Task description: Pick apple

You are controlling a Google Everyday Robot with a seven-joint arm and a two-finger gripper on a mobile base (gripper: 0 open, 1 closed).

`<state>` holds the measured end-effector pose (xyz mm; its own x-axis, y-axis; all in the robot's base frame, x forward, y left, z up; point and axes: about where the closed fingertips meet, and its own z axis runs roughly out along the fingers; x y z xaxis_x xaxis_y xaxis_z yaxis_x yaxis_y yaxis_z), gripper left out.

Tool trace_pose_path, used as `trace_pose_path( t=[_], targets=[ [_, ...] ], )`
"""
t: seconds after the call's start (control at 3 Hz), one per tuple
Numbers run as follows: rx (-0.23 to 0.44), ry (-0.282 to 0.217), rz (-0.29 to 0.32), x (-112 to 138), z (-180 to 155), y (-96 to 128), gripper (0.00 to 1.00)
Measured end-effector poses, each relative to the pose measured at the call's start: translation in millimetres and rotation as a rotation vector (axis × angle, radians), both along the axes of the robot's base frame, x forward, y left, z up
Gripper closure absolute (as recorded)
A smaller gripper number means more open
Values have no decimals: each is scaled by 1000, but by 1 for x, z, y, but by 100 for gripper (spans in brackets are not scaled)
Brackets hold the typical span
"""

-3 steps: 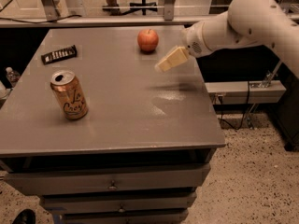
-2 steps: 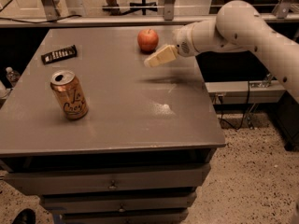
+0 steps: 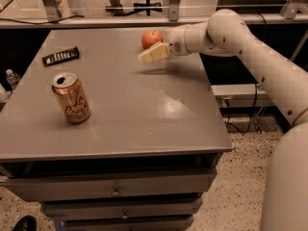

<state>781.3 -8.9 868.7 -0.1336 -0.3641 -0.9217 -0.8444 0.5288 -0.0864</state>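
Hand [image 3: 153, 53] of mine sits upper centre of frame, just below small round red-orange apple [image 3: 152, 37] at far part of flat grey surface [image 3: 144, 119]; can't tell my grip state.

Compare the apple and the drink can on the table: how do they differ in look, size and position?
The apple is round and red-orange; the can is a copper cylinder with script lettering. The can stands taller than the apple. The apple sits near the far edge, the gripper just in front of it; the can stands at the front left, away from the gripper. Both rest on the grey table.
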Motion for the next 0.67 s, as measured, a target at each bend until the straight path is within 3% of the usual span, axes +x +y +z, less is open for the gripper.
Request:
trace_pose_path(
  t=[0.67],
  targets=[
    [43,-59,2,38,2,10,0]
  ],
)
